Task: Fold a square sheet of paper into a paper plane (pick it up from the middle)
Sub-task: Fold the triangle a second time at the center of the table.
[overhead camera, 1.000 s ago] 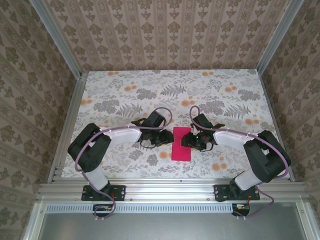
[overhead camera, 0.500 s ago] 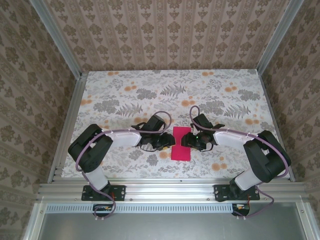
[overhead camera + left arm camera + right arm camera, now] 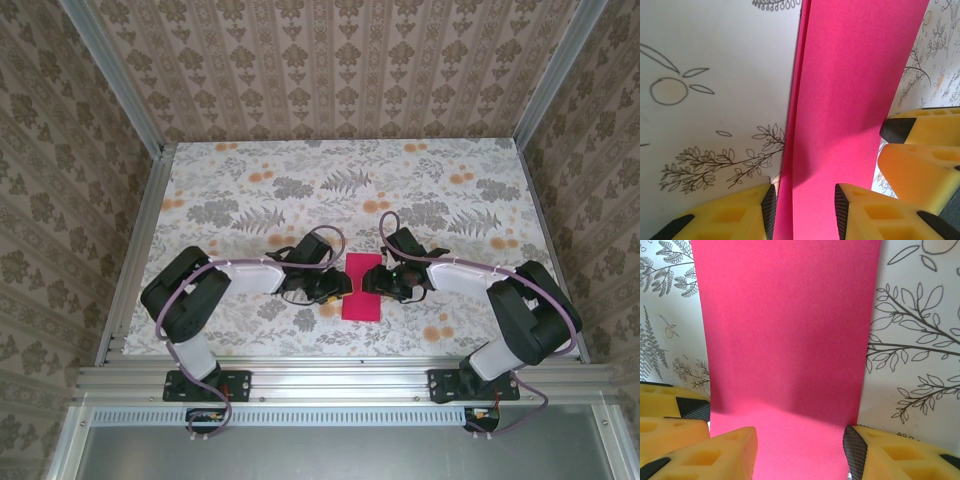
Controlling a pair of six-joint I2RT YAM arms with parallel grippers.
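Floral-print tablecloth (image 3: 300, 180) covers the table. It is matte, with grey ferns and orange blooms, and sits between damask-papered walls (image 3: 330, 60) and an aluminium frame (image 3: 330, 378).

Top view: the square sheet of paper (image 3: 362, 302) lies flat near the front centre. It shows as a narrow magenta rectangle, so I judge it already folded in half. The left gripper (image 3: 335, 287) and right gripper (image 3: 373, 280) meet over its far half from opposite sides.

Left wrist view: two thin layers show along the paper's left edge (image 3: 790, 125), slightly fanned. The left gripper (image 3: 802, 200) has its jaws parted. One black pad is at that layered edge and the other is over the sheet, and nothing is clamped. Yellow ribbed fingers (image 3: 925, 165) of the other arm sit at the far edge.

Right wrist view: the paper (image 3: 785, 325) is smooth, unmarked and straight-edged. The right gripper (image 3: 800, 440) is released, with its jaws standing apart over the sheet.

Judgement: the centre crease is being set or checked. The next move calls for pinning one layer while lifting a corner. This is thin stock and will likely slide on the cloth.
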